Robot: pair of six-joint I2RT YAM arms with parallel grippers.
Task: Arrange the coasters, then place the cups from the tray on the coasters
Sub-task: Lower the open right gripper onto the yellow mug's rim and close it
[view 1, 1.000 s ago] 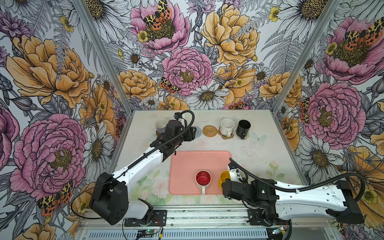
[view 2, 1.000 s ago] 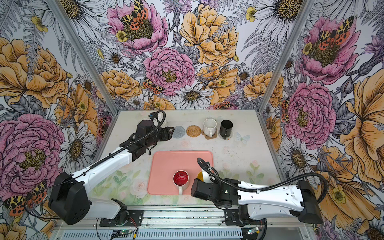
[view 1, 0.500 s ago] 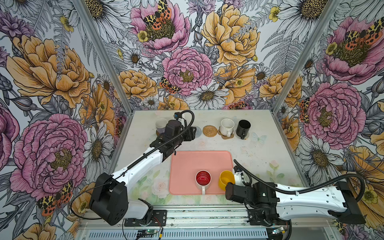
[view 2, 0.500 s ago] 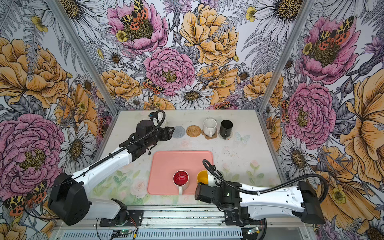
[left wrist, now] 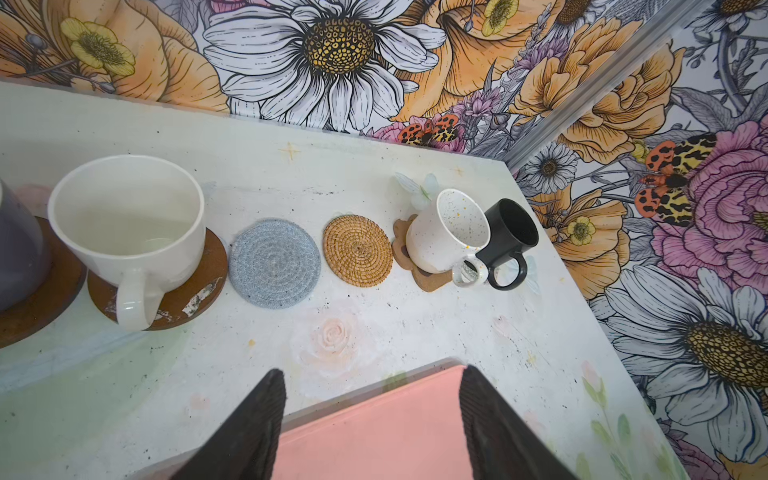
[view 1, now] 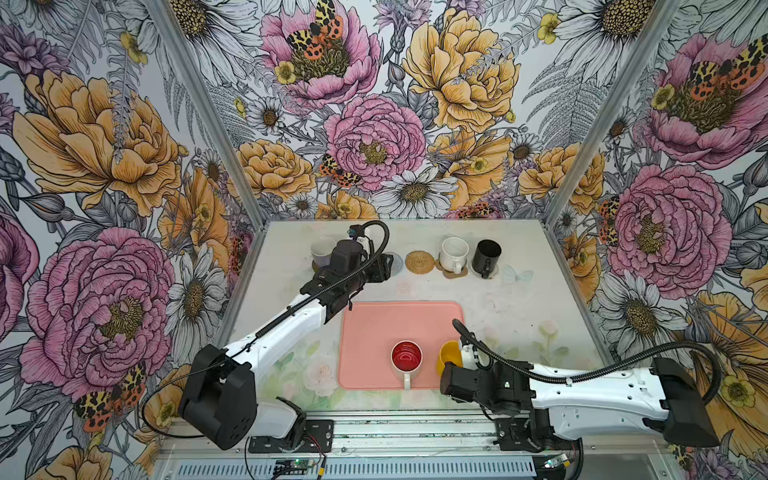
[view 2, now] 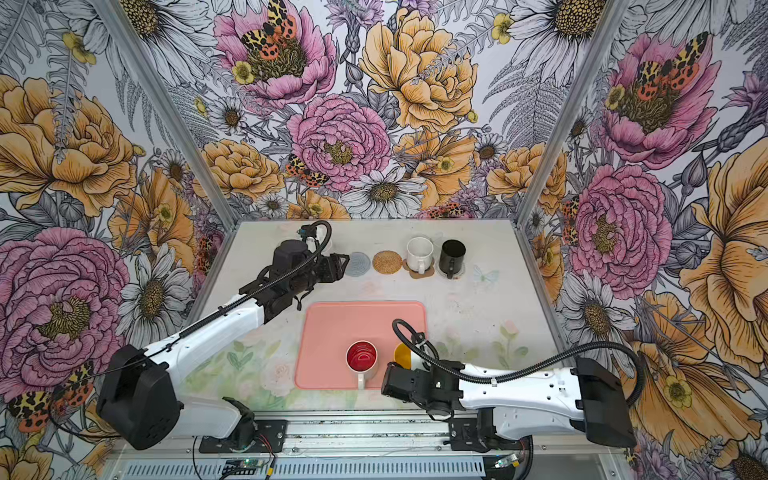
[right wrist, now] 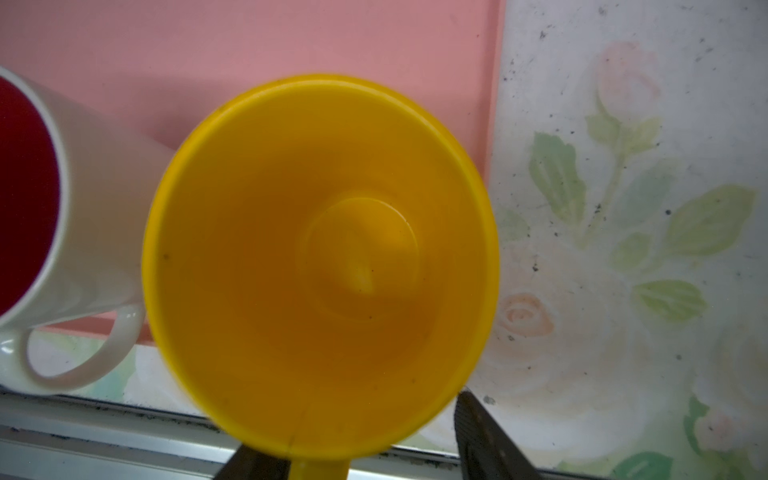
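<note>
a large salmon-pink rectangular tray [view 1: 374, 324] lies flat on the pale flower-printed table [view 1: 507, 316]. two of the cups stand upright on the tray near its front edge. one is a yellow handled mug [right wrist: 320, 249] close to the tray's right rim. just beside it, toward the tray's middle, is a white mug with a red inside [view 1: 406, 358], its handle pointing out over the front rim. the right gripper [right wrist: 365, 436] meets the yellow handled mug from the tray's front side. its dark fingers [right wrist: 486, 440] stand apart on either side of the mug's handle, with a clear gap between one finger and the handle, so the jaws are open and clamp nothing.

beyond the tray's far edge the coasters lie in a row, four of them carrying cups. from the tray's left side to its right:
- a lavender mug [left wrist: 16, 249] on a brown round disc [left wrist: 41, 307]
- a plain white mug [left wrist: 124, 224] on a second brown disc [left wrist: 199, 286]
- a bare grey-blue woven round mat [left wrist: 274, 264]
- a bare tan rattan round mat [left wrist: 358, 250]
- a white speckled mug [left wrist: 449, 232] on a brown paw-shaped mat [left wrist: 432, 280]
- a black mug [left wrist: 511, 228] on a pale mat [view 1: 493, 272], of which only an edge shows

the left gripper [left wrist: 372, 374] hovers beyond the tray's far left corner, near the grey-blue woven round mat, jaws spread and empty.
</note>
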